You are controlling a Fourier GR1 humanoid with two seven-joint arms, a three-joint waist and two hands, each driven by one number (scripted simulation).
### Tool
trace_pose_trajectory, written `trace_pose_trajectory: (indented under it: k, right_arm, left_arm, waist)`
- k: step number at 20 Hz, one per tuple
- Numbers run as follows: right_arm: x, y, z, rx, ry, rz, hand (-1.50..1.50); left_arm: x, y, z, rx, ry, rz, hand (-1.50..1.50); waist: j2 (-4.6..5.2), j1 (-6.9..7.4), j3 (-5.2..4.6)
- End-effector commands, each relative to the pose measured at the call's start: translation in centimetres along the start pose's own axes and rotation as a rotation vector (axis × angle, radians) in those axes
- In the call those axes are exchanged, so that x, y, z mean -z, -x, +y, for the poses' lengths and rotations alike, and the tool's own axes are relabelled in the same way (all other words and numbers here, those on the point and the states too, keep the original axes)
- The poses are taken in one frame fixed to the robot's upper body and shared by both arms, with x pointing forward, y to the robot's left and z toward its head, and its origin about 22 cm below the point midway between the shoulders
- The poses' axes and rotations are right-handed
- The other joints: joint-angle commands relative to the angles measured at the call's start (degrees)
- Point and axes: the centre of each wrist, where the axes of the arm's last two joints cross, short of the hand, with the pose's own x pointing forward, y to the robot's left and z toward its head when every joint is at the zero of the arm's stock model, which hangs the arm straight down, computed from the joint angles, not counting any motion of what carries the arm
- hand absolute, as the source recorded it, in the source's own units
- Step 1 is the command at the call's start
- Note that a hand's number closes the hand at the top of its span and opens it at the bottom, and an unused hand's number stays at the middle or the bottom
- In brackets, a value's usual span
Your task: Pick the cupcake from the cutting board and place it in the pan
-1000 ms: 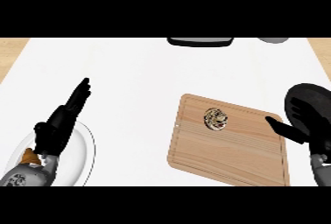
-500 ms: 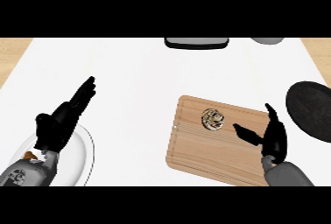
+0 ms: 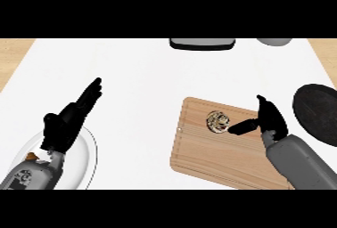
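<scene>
Cupcake (image 3: 218, 121) sits on the far part of the cutting board (image 3: 217, 156), toward its middle, seen from straight above so only its mottled top shows. Right hand (image 3: 266, 120) is over the board just right of the cupcake, thumb stretched left toward it and fingers raised and apart: spread to take the cake between thumb and fingers, by my reading, not closed on it. Whether the thumb tip touches the cake I cannot tell. The pan (image 3: 318, 113), dark and round, lies on the white counter (image 3: 145, 89) just right of the board, near the working arm; placing should need only a short carry rightward. Left hand (image 3: 69, 122) rests at the left, fingers straight and together pointing far, above a white plate (image 3: 82, 160); it has no part in this step. Lift not yet done.
</scene>
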Motion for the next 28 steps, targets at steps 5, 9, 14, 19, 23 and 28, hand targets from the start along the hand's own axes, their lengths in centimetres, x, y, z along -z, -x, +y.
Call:
trace_pose_trajectory:
  k: [5,9,14,19,23,28]
  right_arm:
    - [-0.8,-7.0,-2.4,-0.193,-0.330,0.173,-1.50]
    - [-1.7,-9.6,-1.4,-0.230,-0.389,0.222,-1.50]
    - [-0.6,-9.6,0.4,-0.291,-0.359,0.281,-1.50]
    - [-0.5,-9.6,0.5,-0.343,-0.348,0.305,-1.50]
    - [0.1,-9.9,0.0,-0.351,-0.367,0.321,-1.50]
    - [0.1,-9.4,3.2,-0.365,-0.346,0.328,-1.50]
  left_arm:
    - [0.9,-1.2,0.7,0.005,0.002,-0.023,0.00]
    - [0.9,-0.2,0.0,0.000,-0.010,-0.017,0.00]
    - [-0.2,0.8,1.0,0.001,0.004,0.001,0.00]
    - [-0.4,0.7,1.3,-0.011,-0.016,0.015,0.00]
    - [0.4,-0.2,1.5,-0.017,-0.014,0.005,0.00]
    - [-0.7,0.3,0.5,-0.002,0.001,0.005,0.00]
  waist:
    - [0.40,0.78,0.18]
    - [0.30,0.38,0.14]
    - [0.21,0.39,0.17]
    - [-0.14,-0.54,0.17]
    - [-0.12,-1.01,0.19]
    - [-0.08,-0.46,0.21]
